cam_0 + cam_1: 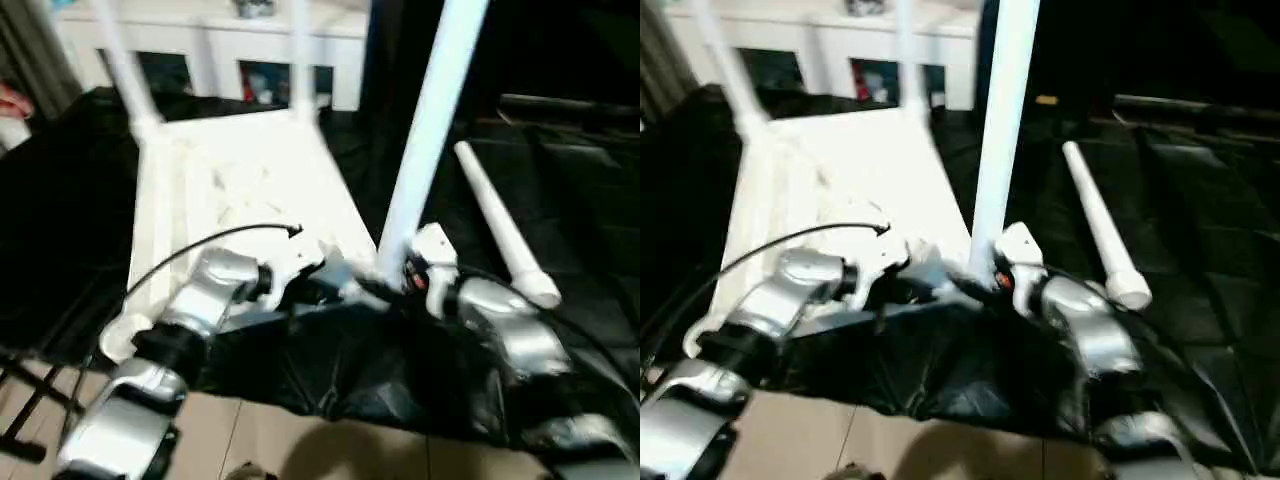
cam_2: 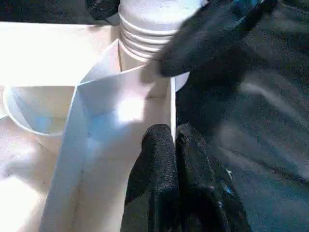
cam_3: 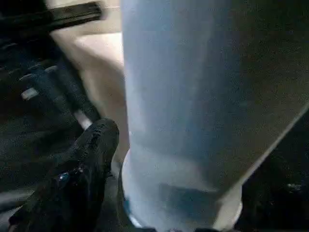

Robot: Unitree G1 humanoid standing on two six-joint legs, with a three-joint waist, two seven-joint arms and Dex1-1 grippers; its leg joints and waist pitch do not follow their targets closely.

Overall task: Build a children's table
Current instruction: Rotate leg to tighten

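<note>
The white children's table top (image 1: pixel 240 180) lies upside down on the black sheet, ribs facing up. Two legs (image 1: pixel 125 65) (image 1: pixel 300 60) stand in its far corner sockets. A third leg (image 1: pixel 425 130) stands upright at the near right corner, its ribbed end (image 2: pixel 145 34) at the socket. My right gripper (image 1: pixel 395 275) is shut on the base of that leg, with one black finger (image 3: pixel 91 159) beside the tube. My left gripper (image 2: pixel 173 133) is shut on the top's thin rim wall close to the same corner. The fourth leg (image 1: pixel 500 225) lies loose on the sheet to the right.
The black-sheeted folding table (image 1: pixel 560 200) stretches right and back. Behind it stands a white cabinet with glass doors (image 1: pixel 220 50). The table's front edge runs just below my forearms, with tan floor (image 1: pixel 300 440) beneath. A black cable (image 1: pixel 200 245) arcs over my left wrist.
</note>
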